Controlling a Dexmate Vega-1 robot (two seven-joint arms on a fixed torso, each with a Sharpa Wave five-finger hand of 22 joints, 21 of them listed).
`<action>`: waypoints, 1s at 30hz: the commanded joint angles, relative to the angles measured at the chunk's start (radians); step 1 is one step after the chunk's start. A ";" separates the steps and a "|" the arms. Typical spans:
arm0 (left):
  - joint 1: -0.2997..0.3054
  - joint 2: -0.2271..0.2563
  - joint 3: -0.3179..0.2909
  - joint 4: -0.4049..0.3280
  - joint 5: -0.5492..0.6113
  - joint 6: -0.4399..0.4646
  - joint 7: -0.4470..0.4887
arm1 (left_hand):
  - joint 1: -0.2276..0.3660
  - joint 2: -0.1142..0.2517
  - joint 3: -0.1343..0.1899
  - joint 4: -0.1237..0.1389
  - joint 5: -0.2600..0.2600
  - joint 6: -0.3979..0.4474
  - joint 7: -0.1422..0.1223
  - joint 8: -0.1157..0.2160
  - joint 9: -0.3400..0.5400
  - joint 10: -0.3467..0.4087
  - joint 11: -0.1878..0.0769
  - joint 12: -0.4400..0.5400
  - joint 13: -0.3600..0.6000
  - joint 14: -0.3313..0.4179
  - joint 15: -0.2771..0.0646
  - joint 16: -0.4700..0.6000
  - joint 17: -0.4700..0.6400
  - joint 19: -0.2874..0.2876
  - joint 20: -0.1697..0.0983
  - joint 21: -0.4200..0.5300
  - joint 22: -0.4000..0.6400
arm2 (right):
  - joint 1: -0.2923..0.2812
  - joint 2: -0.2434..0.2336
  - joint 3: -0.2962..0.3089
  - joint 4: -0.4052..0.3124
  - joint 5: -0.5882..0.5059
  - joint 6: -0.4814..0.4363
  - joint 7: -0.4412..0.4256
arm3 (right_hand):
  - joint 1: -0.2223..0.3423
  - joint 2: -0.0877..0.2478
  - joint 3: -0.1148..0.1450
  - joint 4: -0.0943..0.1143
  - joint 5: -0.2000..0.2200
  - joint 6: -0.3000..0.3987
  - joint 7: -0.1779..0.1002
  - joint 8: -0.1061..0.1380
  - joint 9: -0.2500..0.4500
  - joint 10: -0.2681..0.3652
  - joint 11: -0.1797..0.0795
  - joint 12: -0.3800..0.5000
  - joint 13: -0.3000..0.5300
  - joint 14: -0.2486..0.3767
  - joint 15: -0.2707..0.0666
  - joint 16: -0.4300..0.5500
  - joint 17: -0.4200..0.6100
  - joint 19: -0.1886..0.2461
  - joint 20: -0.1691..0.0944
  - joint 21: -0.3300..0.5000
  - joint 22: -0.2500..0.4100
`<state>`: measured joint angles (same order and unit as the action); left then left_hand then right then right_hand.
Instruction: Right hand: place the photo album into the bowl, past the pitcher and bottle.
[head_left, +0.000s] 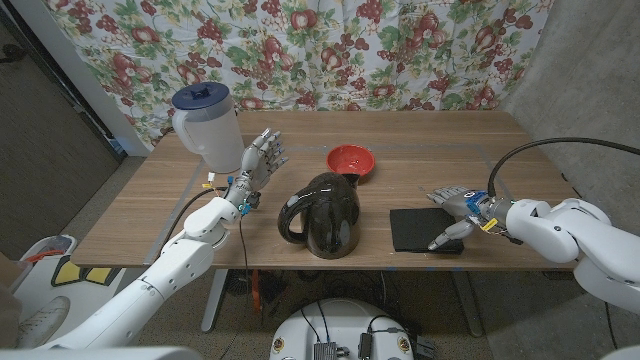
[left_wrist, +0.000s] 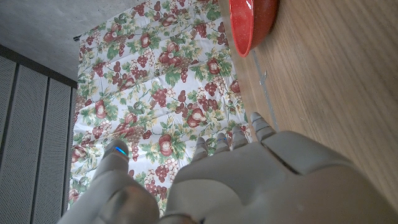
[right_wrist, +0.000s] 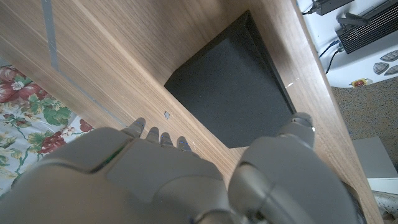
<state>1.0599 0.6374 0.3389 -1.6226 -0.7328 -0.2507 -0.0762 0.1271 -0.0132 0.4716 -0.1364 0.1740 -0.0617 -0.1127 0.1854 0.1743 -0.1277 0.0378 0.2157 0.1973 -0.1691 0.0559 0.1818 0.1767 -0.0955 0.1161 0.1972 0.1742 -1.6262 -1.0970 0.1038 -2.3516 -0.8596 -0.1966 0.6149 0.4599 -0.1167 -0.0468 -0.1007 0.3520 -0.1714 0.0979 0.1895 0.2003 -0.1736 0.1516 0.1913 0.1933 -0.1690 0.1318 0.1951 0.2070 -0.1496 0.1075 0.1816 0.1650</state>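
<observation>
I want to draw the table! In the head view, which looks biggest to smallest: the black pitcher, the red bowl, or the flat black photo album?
1. Black pitcher, the biggest.
2. Photo album, flat and a bit smaller.
3. Red bowl, the smallest, though it sits farther from the camera, which shrinks it a little.

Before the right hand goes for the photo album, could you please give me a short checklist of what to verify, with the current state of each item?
1. Right hand at the photo album: ok; it is at the album's right edge, the thumb at the near corner.
2. Album gripped: not ok; it lies flat on the table, and no grip on it shows.
3. Bowl free to receive it: ok; the red bowl sits upright and looks empty.
4. Path to the bowl: cannot tell for sure; the dark pitcher stands left of the album, near the line.
5. Left hand clear: ok; it is raised, fingers apart, left of the pitcher.
6. Bottle: ok; far left, off the path.
</observation>
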 joint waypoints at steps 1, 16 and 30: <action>-0.006 -0.001 0.000 0.007 -0.001 -0.002 -0.005 | 0.007 0.002 -0.001 -0.003 0.003 -0.004 0.001 -0.001 0.004 0.003 0.000 0.006 0.003 -0.022 0.010 0.004 0.004 -0.004 -0.001 -0.004 0.002 | 0.003 -0.029 -0.022 0.006 0.008 -0.017 -0.030 | 0.007 0.005 0.001 -0.005 0.009 -0.378 0.004 0.007 0.001 -0.339 -0.003 0.009 0.002 -0.308 -0.006 0.006 0.004 -0.006 -0.006 0.004 0.004; -0.010 0.009 0.001 0.002 -0.002 0.011 -0.013 | 0.009 0.002 -0.002 -0.004 0.003 -0.004 0.001 0.000 0.004 0.015 0.002 0.010 0.003 -0.020 0.010 0.005 0.004 -0.004 -0.001 -0.004 0.002 | 0.015 -0.062 -0.057 0.017 0.035 -0.044 -0.049 | 0.025 0.022 0.006 -0.007 0.013 -0.376 0.006 0.010 0.001 -0.336 0.000 0.011 0.002 -0.302 -0.002 0.009 0.003 -0.002 -0.003 0.006 0.004; -0.016 0.021 0.005 -0.010 0.004 0.023 -0.017 | 0.010 0.002 -0.003 -0.004 0.003 -0.005 0.002 0.000 0.004 0.018 0.002 0.011 0.003 -0.021 0.008 0.004 0.003 -0.005 -0.001 -0.004 0.002 | 0.015 -0.105 -0.074 0.029 0.063 -0.056 -0.070 | 0.042 0.037 0.012 -0.010 0.015 -0.374 0.008 0.013 0.002 -0.335 -0.002 0.013 0.003 -0.296 -0.004 0.011 0.003 0.002 -0.006 0.007 0.004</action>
<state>1.0486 0.6509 0.3404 -1.6243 -0.7337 -0.2370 -0.0897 0.1311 -0.0091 0.4716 -0.1364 0.1740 -0.0617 -0.1126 0.1854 0.1743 -0.1151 0.0429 0.2236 0.1973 -0.1741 0.0609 0.1818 0.1769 -0.0993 0.1124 0.1972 0.1742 -1.6131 -1.1711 0.0448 -2.3319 -0.8196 -0.2416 0.5611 0.4942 -0.0825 -0.0404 -0.1071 0.3598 -0.1714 0.0979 0.1968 0.2003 -0.1736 0.1516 0.1991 0.1932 -0.1689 0.1319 0.1999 0.2069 -0.1495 0.1075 0.1816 0.1650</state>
